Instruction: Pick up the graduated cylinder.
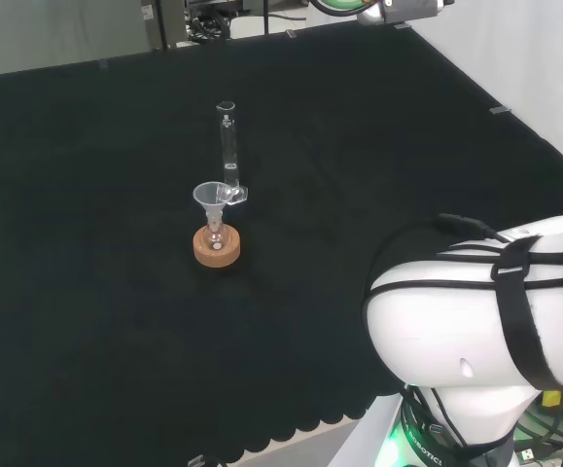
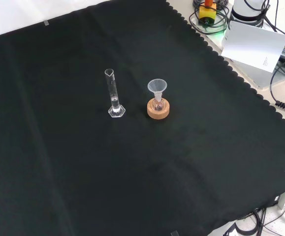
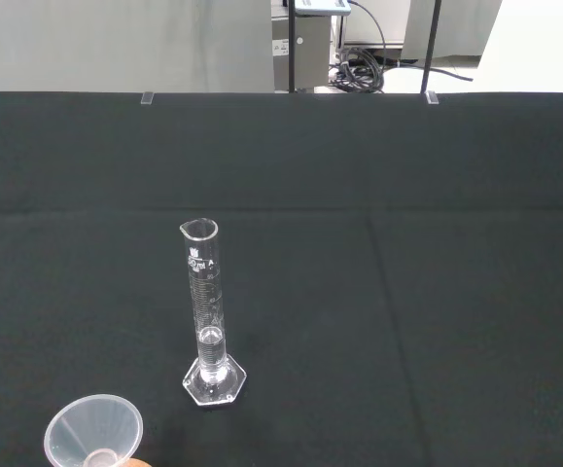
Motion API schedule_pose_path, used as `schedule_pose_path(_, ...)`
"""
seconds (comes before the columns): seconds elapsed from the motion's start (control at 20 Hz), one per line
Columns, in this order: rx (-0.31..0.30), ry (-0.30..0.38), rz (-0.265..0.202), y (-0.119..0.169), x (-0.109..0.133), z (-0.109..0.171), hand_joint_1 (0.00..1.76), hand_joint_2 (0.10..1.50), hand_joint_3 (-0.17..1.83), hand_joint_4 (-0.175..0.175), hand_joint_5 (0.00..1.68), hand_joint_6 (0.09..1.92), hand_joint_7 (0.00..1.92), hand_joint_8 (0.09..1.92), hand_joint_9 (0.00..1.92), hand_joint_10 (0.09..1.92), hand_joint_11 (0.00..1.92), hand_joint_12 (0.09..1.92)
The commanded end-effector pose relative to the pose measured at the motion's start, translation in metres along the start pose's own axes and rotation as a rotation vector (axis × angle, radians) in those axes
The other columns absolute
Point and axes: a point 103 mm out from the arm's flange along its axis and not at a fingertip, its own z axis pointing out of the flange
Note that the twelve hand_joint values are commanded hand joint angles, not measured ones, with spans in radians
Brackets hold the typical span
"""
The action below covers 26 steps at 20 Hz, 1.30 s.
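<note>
On the near side of the worktop (image 1: 87,321) in the head view, the black cloth lies bare, and my arm's white link (image 1: 485,311) bulks at the right, well apart from the glassware. I cannot tell how my hand is set, spread or closed.

Next out, about the middle of the cloth, sits a cork ring (image 1: 217,245) that steadies a small flask (image 2: 158,104); a clear funnel (image 1: 211,197) rests in the flask's neck, which is why it can stand with its mouth up.

Just beyond it in the head view, and to its left in the front view, the graduated cylinder (image 2: 112,93) stands upright on its own broad hexagonal foot (image 3: 214,380), spout at the top. It is near the funnel but apart from it, and it seems to hold a little clear liquid, though the clear glass makes that hard to judge.

I judge the task not yet begun: nothing touches the cylinder. Tall and narrow, it would tip easily, so I would come at its stem from the side away from the funnel.

Farther off, the cloth runs bare to its far edge.
</note>
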Motion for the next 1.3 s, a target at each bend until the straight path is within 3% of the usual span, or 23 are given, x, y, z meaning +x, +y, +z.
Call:
schedule_pose_path(0.05,-0.008,-0.005,0.001,0.0,-0.001,0.0,0.23,1.29,0.16,-0.034,0.3,0.35,0.24,0.42,0.67,0.09,0.37,1.19)
schedule_pose_path(0.2,-0.005,-0.006,0.004,0.0,-0.001,0.0,0.02,1.33,0.15,-0.011,0.25,0.09,0.07,0.43,0.52,0.09,0.17,1.33)
schedule_pose_path(0.5,0.004,-0.004,0.022,0.002,-0.008,0.007,0.0,1.34,0.15,-0.008,0.25,0.09,0.04,0.45,0.5,0.09,0.15,1.36)
schedule_pose_path(0.85,0.03,0.015,0.073,0.014,-0.028,0.035,0.0,1.34,0.14,-0.008,0.26,0.09,0.04,0.46,0.49,0.09,0.15,1.36)
schedule_pose_path(1.15,0.044,0.031,0.076,0.041,-0.04,0.068,0.02,1.33,0.14,-0.009,0.26,0.09,0.05,0.47,0.5,0.09,0.14,1.36)
schedule_pose_path(1.3,0.018,0.046,0.067,0.061,-0.046,0.085,0.05,1.32,0.14,-0.012,0.27,0.09,0.07,0.48,0.51,0.09,0.15,1.36)
